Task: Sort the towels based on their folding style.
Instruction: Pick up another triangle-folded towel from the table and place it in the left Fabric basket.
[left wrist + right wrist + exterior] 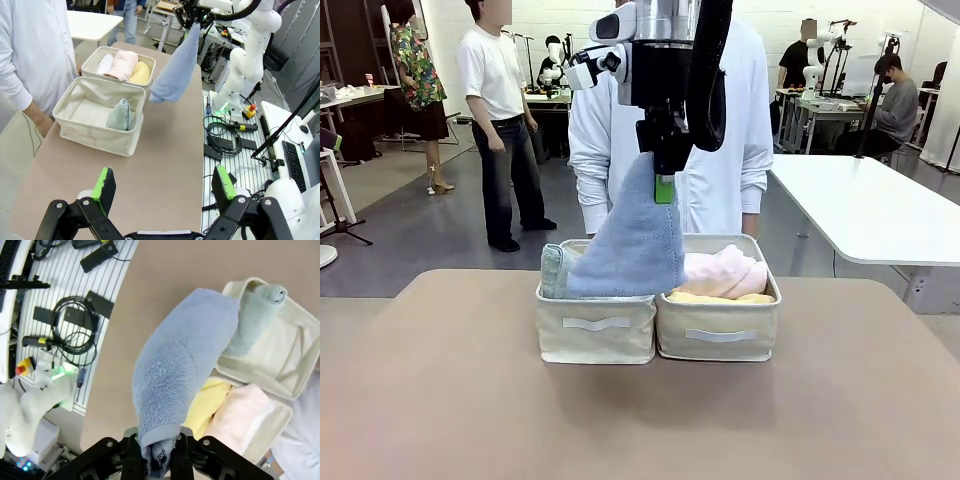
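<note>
Jaws pinching cone-folded light blue towel (pixel 635 235)

Tan bench (pixel 440 400) filling the lower frame; two beige fabric bins, left bin (pixel 595 335) and right bin (pixel 720 335), touching side by side at centre.

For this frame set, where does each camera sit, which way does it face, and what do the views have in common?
Front view: between the arms, facing the person's white coat; right gripper holds a cone-folded light blue terry towel above two beige fabric bins.
Left wrist view: above the brown table, over the open left gripper, facing the bins.
Right wrist view: looking down from the right gripper, shut on the towel.
Shared: towel and bins.
</note>
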You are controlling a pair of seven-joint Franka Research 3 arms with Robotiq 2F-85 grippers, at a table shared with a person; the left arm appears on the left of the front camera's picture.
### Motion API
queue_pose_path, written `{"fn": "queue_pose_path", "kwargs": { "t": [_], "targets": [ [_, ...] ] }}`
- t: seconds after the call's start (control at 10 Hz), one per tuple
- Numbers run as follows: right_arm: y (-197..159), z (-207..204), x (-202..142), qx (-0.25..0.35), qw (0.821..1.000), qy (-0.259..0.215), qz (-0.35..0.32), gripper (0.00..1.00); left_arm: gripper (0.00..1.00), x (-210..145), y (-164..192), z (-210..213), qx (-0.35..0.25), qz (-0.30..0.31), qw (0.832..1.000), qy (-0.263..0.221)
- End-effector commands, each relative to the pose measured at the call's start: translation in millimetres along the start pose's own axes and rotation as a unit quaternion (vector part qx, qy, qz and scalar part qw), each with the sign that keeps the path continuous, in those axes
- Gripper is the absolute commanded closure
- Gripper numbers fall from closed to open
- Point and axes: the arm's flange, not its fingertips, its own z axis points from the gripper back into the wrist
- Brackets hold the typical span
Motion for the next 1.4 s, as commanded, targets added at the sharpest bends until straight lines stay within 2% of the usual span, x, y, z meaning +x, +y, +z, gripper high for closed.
{"fn": "queue_pose_path", "kwargs": {
  "t": [0.0, 0.2, 0.3, 0.5, 0.6, 0.7, 0.9, 1.0, 1.1, 1.3],
  "targets": [
    [14.7, 5.6, 2.5, 0.007, 1.0, 0.022, 0.017, 0.85, 0.0, 0.6, -2.5, 0.8, 0.002, 0.001, 1.0, -0.003],
    [14.7, 5.6, 2.5, 0.007, 1.0, 0.022, 0.017, 0.85, 0.0, 0.6, -2.5, 0.8, 0.002, 0.001, 1.0, -0.003],
    [8.6, 1.9, 3.1, 0.007, 1.0, 0.007, 0.007, 0.85, 0.0, 0.6, -2.5, 0.8, 0.002, 0.001, 1.0, -0.003],
    [-20.5, 14.5, -3.9, -0.005, 0.999, -0.001, 0.051, 0.85, 0.0, 0.6, -2.5, 0.8, 0.002, 0.001, 1.0, -0.003],
    [-35.5, 20.1, -10.8, -0.014, 0.998, 0.014, 0.054, 0.85, 0.0, 0.6, -2.5, 0.8, 0.002, 0.001, 1.0, -0.003],
    [-47.4, 25.7, -18.7, -0.054, 0.997, 0.055, 0.021, 0.85, 0.0, 0.6, -2.5, 0.8, 0.002, 0.001, 1.0, -0.003],
    [-62.4, 36.3, -28.8, -0.085, 0.993, 0.087, -0.003, 0.85, 0.0, 0.6, -2.5, 0.8, 0.002, 0.001, 1.0, -0.003],
    [-70.6, 34.6, -29.8, -0.086, 0.993, 0.081, 0.015, 0.85, 0.0, 0.6, -2.5, 0.8, 0.002, 0.001, 1.0, -0.003],
    [-84.2, 27.4, -29.2, -0.104, 0.99, 0.057, 0.07, 0.85, 0.0, 0.6, -2.5, 0.8, 0.002, 0.001, 1.0, -0.003],
    [-112.8, 0.2, -30.3, -0.1, 0.988, 0.037, 0.111, 0.85, 0.0, 0.6, -2.5, 0.8, 0.002, 0.001, 1.0, -0.003]
  ]
}}
